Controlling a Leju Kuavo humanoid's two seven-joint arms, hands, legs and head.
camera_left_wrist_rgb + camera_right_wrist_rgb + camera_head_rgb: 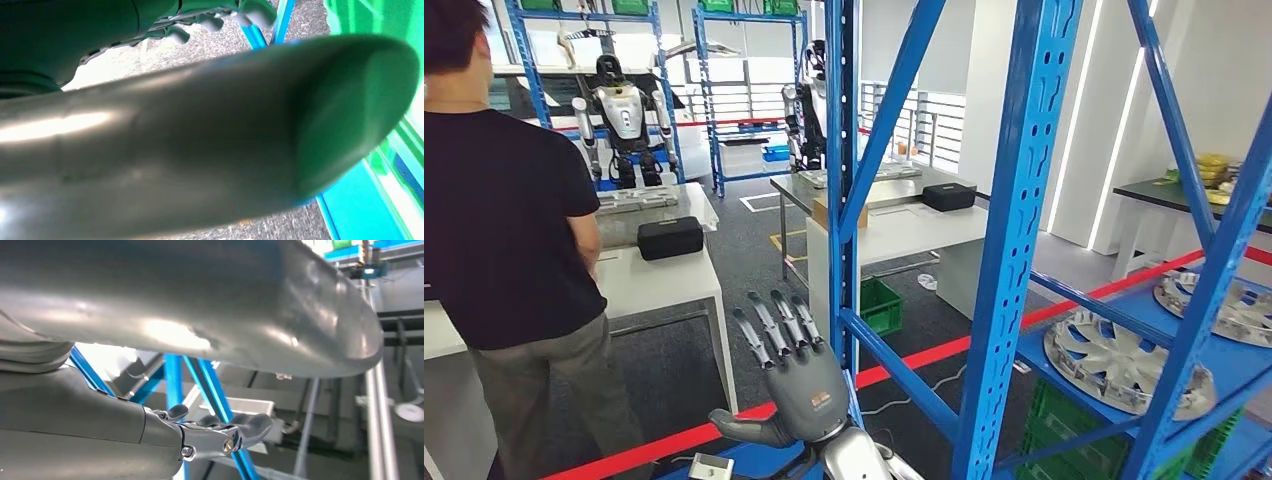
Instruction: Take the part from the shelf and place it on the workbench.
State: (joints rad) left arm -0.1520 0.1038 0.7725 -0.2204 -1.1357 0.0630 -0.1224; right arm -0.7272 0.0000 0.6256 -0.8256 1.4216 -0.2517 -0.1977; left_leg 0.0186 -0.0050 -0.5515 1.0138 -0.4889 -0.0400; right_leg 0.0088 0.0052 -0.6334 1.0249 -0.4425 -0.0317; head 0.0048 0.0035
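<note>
- Right hand (796, 385) is raised beside the blue shelf upright (841, 180), fingers straight and spread, thumb out, holding nothing.
- Left hand (220, 432) holds nothing that I can see; its fingers look loosely extended.
- My target, the nearer hubcap (1114, 365), lies on the blue shelf (1244, 365), well to the right.
- Risk: swinging across, I could clip the upright or diagonal brace (904, 375).

Blue shelf (1014, 200); silver spoked part (1114, 365); grey hand (799, 385)

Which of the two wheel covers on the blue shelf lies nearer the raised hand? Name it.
The front wheel cover, lower in the head view; the other wheel cover lies farther back right. The right hand is raised, holding nothing.
</note>
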